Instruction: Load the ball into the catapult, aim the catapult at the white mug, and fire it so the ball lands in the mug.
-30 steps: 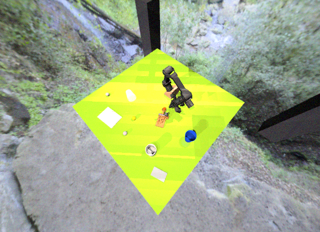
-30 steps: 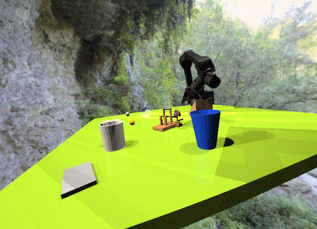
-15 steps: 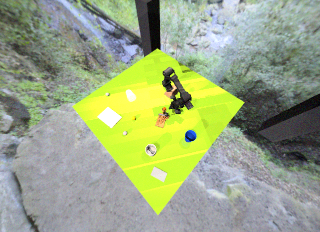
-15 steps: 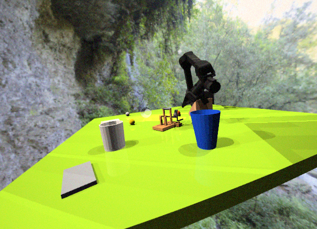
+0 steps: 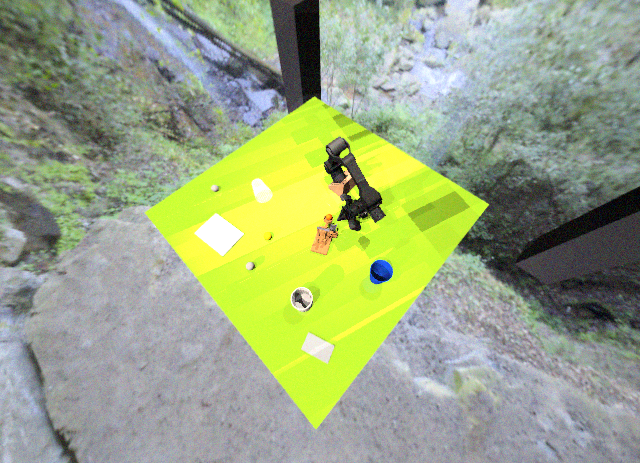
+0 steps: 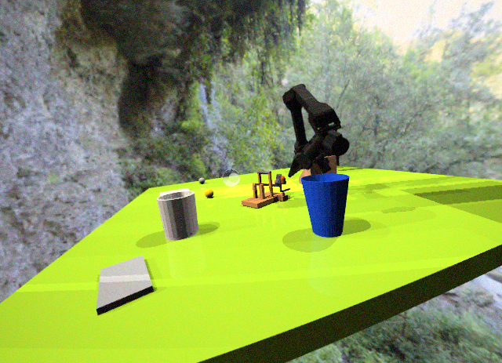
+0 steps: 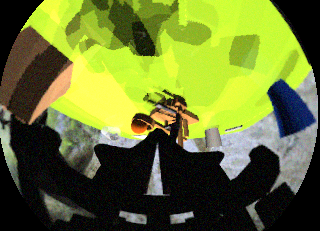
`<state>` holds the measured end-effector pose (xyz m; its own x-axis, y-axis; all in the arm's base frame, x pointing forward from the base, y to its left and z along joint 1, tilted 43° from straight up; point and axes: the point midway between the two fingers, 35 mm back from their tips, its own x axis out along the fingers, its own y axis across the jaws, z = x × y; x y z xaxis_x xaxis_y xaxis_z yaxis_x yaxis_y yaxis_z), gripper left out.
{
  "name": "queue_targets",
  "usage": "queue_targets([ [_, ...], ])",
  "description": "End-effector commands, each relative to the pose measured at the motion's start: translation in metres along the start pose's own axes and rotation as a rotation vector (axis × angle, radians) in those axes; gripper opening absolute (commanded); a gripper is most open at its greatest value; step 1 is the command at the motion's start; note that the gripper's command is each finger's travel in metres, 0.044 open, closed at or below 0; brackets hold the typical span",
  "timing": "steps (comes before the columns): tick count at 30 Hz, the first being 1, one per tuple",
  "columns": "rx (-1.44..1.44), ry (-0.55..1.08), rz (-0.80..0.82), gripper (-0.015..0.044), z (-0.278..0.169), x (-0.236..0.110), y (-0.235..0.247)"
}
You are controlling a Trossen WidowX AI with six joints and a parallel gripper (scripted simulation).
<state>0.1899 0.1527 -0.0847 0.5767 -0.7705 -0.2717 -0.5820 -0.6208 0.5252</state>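
Outdoors, a lime-green table [image 5: 289, 153] faces rock cliffs [image 6: 49, 108].

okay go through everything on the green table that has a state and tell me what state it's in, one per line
Gripper: jaws shut, holding nothing, above the catapult.
Catapult: upright, orange ball sitting in its cup.
White mug: upright, no ball visible inside.
Blue cup: upright.
Clear cup: lying on its side.
Yellow ball: loose on table.
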Motion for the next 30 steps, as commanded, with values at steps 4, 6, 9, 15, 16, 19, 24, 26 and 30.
queue_targets([
  [4, -0.01, 0.004, 0.005, 0.0, 0.009, 0.011, 0.002],
  [6, -0.01, 0.004, 0.005, 0.0, 0.012, 0.014, 0.002],
  [9, -0.01, 0.005, 0.005, 0.0, 0.015, 0.017, 0.003],
  [15, -0.01, 0.005, 0.006, 0.0, 0.022, 0.024, 0.004],
  [16, -0.01, 0.005, 0.006, 0.0, 0.023, 0.025, 0.004],
  [19, -0.01, 0.005, 0.006, 0.0, 0.026, 0.029, 0.005],
  [24, -0.01, 0.006, 0.006, 0.0, 0.031, 0.035, 0.007],
  [26, -0.01, 0.006, 0.006, 0.0, 0.032, 0.035, 0.007],
  [30, -0.01, 0.007, 0.007, 0.0, 0.045, 0.049, 0.007],
])
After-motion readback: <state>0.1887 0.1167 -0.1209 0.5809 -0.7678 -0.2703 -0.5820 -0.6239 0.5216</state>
